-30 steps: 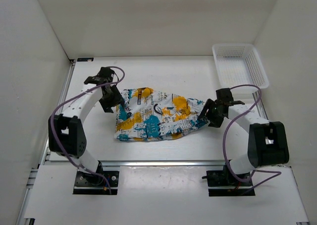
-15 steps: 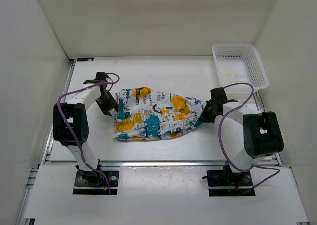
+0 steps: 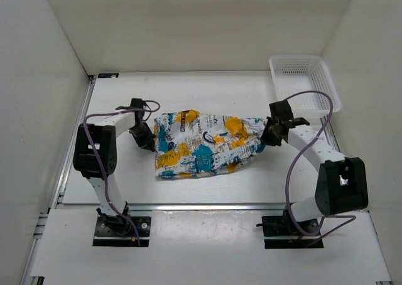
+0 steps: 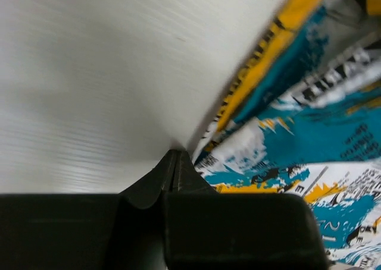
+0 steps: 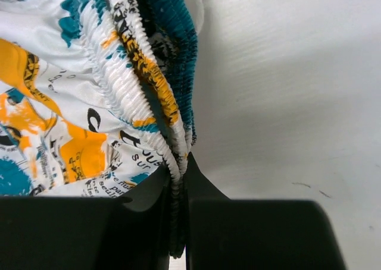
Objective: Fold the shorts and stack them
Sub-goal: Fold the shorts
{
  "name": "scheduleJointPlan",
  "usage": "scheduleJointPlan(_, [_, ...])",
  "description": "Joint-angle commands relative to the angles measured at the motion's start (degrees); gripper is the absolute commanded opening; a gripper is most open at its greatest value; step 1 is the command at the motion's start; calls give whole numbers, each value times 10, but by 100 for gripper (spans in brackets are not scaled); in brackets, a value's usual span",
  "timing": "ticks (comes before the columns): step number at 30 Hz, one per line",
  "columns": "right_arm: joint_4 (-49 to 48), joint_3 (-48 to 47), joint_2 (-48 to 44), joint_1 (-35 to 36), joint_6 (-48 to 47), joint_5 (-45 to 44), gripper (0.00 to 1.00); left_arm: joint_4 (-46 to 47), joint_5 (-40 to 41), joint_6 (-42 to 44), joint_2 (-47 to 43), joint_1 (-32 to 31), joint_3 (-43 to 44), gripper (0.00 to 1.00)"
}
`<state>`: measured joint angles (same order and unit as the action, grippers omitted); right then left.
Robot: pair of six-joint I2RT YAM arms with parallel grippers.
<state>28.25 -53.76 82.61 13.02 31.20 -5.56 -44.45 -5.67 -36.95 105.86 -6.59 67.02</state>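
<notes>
The shorts (image 3: 207,144) lie stretched across the middle of the table (image 3: 207,90), roughly btwn my two arms, print side up: teal, yellow-orange and black on white. My left gripper (image 3: 149,142) sits at their left edge, my right gripper (image 3: 267,134) at their right end. The white mesh basket (image 3: 304,81) is at the far right corner, well apart from the cloth.

From the top view alone I couldn't say what my jaws are doing; both grippers are just dark blobs against the fabric's ends. The wrist cams settle it.

Left wrist: my two fingertips are pinched together to a point, no gap, and the edge of the shorts runs in a straight line right down into that point. So the left is clenched on the cloth's edge (the pic is blurry, so which hem or corner I can't tell). White table fills the rest of that view.

Right wrist: much sharper. The gathered elastic waistband (image 5: 149,74) is bunched into ridges and goes down btwn my fingers, which are closed tight on it. Several layers are stacked there, a teal one outermost on the right, white w/ yellow next to it. So the right is grasping the waistband end.

What the top view adds that the wrists don't: the near edge of the shorts sags toward my bases, and the cloth is wrinkled, not flat.
</notes>
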Motion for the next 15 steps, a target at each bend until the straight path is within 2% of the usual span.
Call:
scheduleJointPlan(1, [50, -70, -33, 35, -31, -84, 0, 19, -15, -19, 4, -48, 7, 10])
scheduleJointPlan(6, [92, -167, -27, 129, -54, -103, 0, 24, -21, -31, 11, -62, 7, 10])
scheduleJointPlan(10, [126, -279, 44, 252, -69, -137, 0, 24, -22, -31, 16, -62, 12, 10])
scheduleJointPlan(15, [143, -369, 149, 363, -75, -158, 0, 24, -22, -31, 16, -62, 12, 10])
